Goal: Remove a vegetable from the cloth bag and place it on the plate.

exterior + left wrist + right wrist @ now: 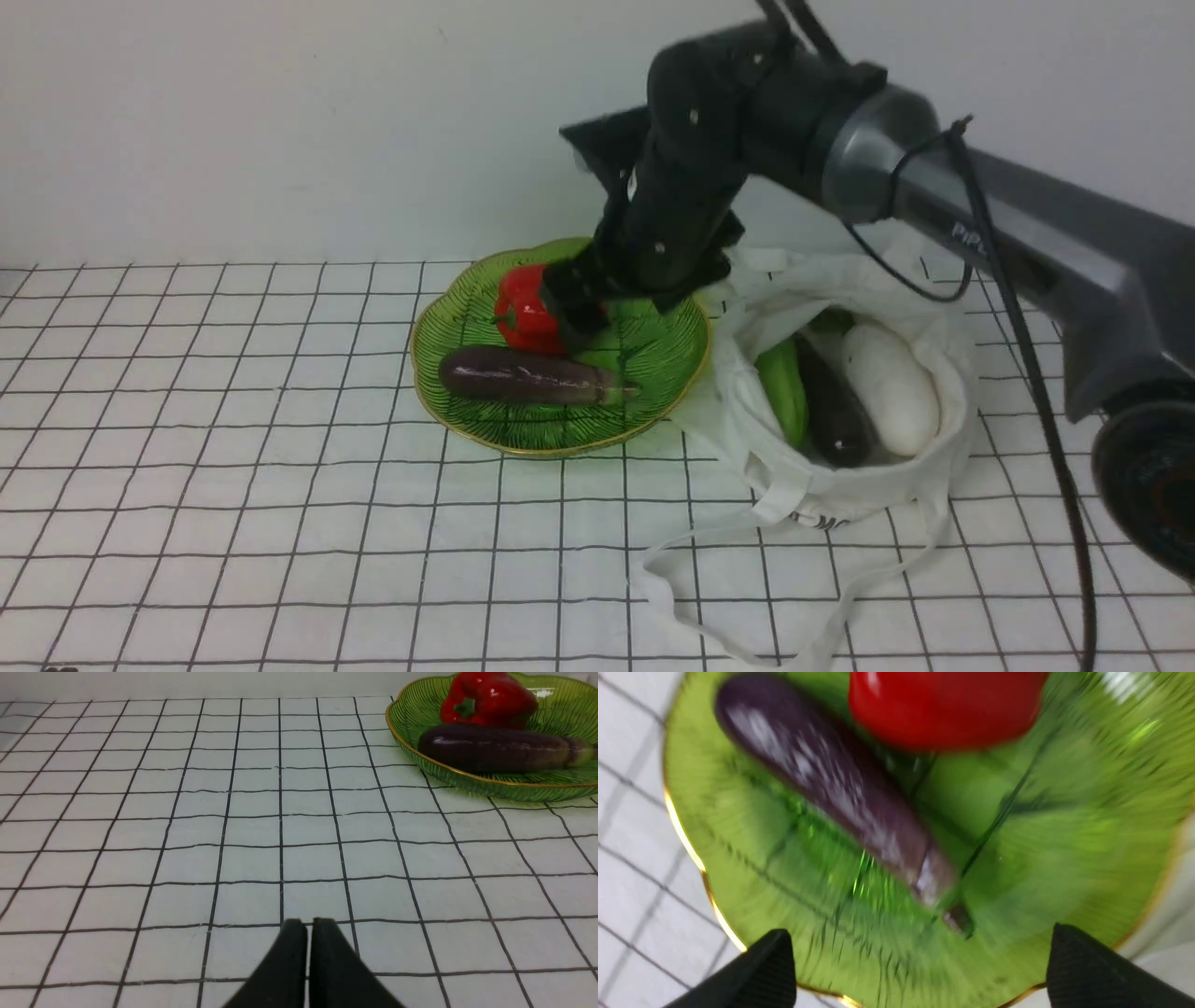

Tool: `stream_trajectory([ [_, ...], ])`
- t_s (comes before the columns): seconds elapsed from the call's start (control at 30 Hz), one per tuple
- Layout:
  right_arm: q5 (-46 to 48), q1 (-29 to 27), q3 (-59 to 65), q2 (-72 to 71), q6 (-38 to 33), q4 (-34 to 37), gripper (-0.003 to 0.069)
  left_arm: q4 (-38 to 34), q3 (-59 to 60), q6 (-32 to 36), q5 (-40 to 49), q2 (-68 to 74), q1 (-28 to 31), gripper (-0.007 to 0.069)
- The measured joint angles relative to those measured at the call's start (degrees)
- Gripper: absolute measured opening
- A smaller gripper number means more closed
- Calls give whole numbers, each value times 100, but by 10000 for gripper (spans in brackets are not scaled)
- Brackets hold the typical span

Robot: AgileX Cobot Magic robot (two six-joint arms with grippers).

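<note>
From my remote seat I see the long purple eggplant point(523, 376) lying on the green plate point(560, 452), so I judge the putting is done and only a clean retreat is left. In the front view, its blunt end points to nine o'clock of the plate and its pale stem end to about four. The right pincer point(920, 947) is wide, with nothing between its tips, above the plate; the left pincer point(308, 928) is narrow, its tips almost together, holding nothing. I expect this eggplant to be of modest weight, firm but a little yielding, with smooth skin that can slip and also bruise. If I must correct it, I would take it across the middle of the body, with soft pressure, and never by the thin stem. Now I count: one plate; on it one eggplant and one red pepper point(528, 313), the pepper toward eleven o'clock; and one cloth bag point(840, 487) on the table point(308, 523), at three o'clock from the plate. Inside the bag I count one long green vegetable point(784, 392), one black eggplant point(834, 406) and one white vegetable point(892, 390); behind them is something dark green, which I cannot name.
</note>
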Motion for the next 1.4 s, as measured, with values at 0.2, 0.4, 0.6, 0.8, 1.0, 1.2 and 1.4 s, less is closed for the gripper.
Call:
stream_trajectory([
  [0.2,146,0,-341,-721,200,-73,407,0,0,0,0,0,0,-8],
  [0.4,174,0,568,-2390,104,-38,72,0,0,0,0,0,0,-8],
  [0.6,200,0,2673,-4784,47,-351,-12,0,0,0,0,0,0,-8],
  [0.8,-825,0,5711,-7523,175,-722,-14,0,0,0,0,0,0,-8],
  [1.0,-3636,0,9096,-9993,192,-796,-14,0,0,0,0,0,0,-8],
  [1.2,-4248,0,10592,-11377,342,-874,-14,0,0,0,0,0,0,-8],
  [1.4,-4422,0,10694,-11877,349,-912,-14,0,0,0,0,0,0,-8],
])
